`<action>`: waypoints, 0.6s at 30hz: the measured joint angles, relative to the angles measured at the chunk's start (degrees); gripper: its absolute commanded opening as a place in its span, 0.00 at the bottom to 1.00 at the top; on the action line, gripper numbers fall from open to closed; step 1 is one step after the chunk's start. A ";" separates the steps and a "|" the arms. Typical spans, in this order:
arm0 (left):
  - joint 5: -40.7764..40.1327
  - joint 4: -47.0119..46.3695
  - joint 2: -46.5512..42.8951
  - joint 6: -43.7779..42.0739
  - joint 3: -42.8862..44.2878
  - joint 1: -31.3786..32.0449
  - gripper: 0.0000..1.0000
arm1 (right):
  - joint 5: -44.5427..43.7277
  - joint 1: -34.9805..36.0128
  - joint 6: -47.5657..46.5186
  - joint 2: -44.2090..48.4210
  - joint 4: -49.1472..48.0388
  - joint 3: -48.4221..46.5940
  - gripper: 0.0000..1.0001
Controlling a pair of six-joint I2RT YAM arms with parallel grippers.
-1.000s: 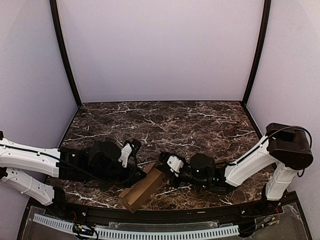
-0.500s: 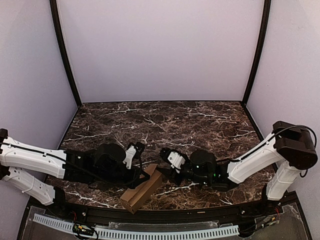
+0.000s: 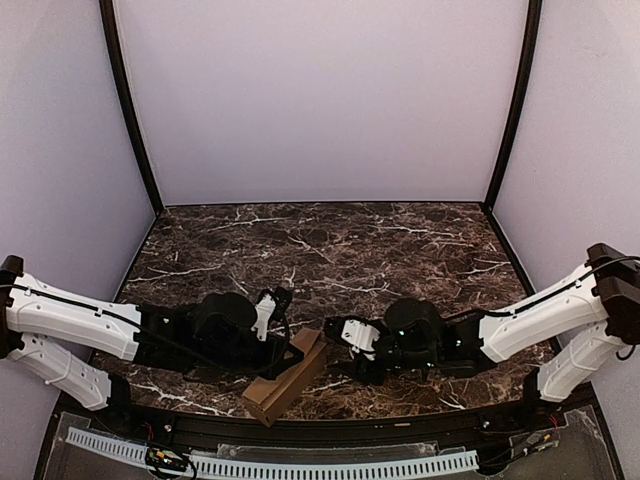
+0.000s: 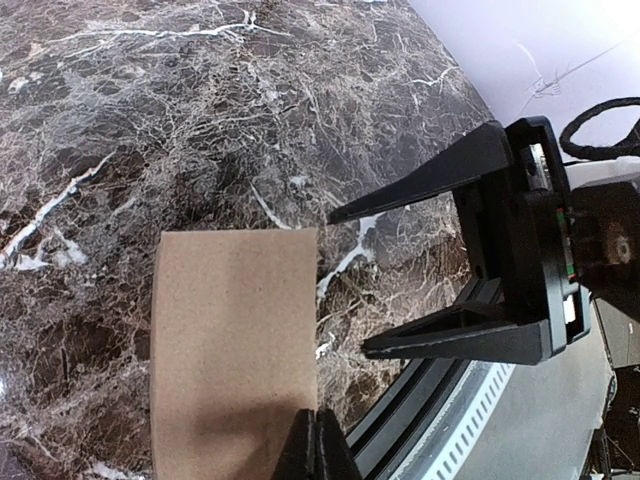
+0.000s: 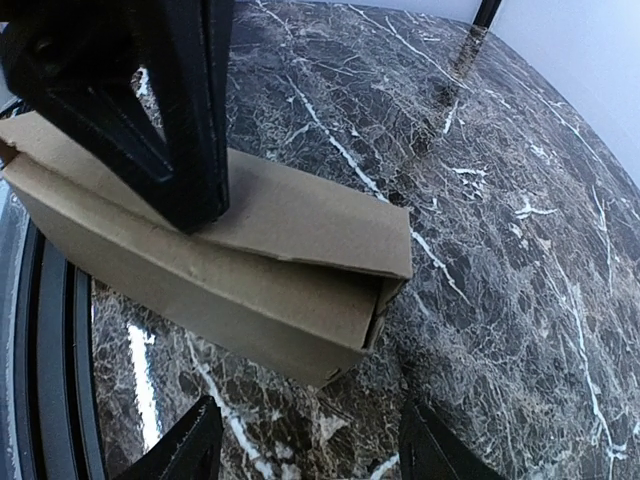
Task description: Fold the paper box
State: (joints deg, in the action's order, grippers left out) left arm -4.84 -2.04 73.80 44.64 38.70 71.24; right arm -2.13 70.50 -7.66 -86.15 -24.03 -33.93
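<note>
The paper box is a slim, closed tan cardboard box lying at the table's near edge; it also shows in the left wrist view and the right wrist view. My left gripper is shut, its joined black fingertips pressing down on the box's top face. My right gripper stands open just off the box's far-right end, not touching it. That end flap sits slightly ajar. In the left wrist view the right gripper shows wide apart beside the box.
The dark marble table stretches behind the box. Close under the box run the table's black front rim and a white slotted rail. Lilac walls enclose the back and both sides.
The right gripper has opened and drawn back to the right, off the box's end. The left gripper has slid a little to the right on the box's top and shut fully.
</note>
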 measured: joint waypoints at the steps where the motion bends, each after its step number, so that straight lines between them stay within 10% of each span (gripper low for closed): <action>1: -0.17 -0.24 0.02 0.15 -0.17 0.00 0.01 | 0.24 0.00 -0.37 1.05 1.99 -0.02 0.56; 9: -0.24 -3.02 0.96 1.03 -1.68 0.00 0.01 | 1.05 -0.55 -0.72 8.22 10.88 -6.08 0.00; 18: 0.22 -6.97 1.86 1.81 -3.45 0.00 0.01 | 2.60 -1.64 1.92 1.16 11.39 -16.35 0.00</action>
State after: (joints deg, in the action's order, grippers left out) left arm -4.62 -9.02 75.66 46.46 35.24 71.24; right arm 0.47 68.86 -5.74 -84.99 -12.64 -50.28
